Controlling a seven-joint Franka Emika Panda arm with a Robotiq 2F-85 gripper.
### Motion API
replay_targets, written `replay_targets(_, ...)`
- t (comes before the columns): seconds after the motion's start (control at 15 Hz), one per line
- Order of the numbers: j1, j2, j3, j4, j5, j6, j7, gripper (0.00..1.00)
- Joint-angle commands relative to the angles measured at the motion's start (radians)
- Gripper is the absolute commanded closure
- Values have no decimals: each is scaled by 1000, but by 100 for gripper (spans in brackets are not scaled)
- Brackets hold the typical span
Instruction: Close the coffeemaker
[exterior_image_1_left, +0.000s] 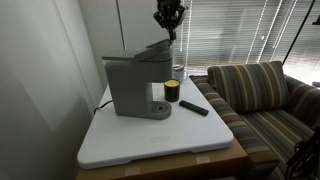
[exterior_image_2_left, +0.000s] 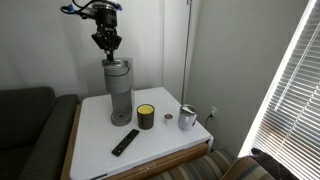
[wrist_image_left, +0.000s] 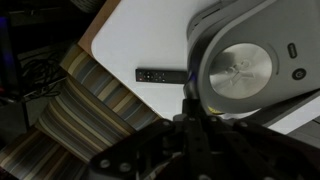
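The coffeemaker is a boxy grey machine at the back of the white table, seen in both exterior views. Its top lid stands tilted up at the front. My gripper hangs just above the raised lid edge, shut with nothing in it. It sits right over the machine's top. In the wrist view the gripper comes in dark from below, fingers pressed together. The coffeemaker's top, with a round silver disc, lies beyond it.
A yellow-and-black cup stands beside the machine. A black remote lies on the table. A metal cup sits near the table's edge. A striped couch borders the table.
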Motion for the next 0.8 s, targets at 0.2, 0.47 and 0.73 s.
replay_targets(0.2,-13,-22,17,-15,-8,27,1,100)
replay_targets(0.47,-11,-24,17,-6,-12,24,-1,100)
replay_targets(0.73,-11,-25,18,3,-14,24,-4,100)
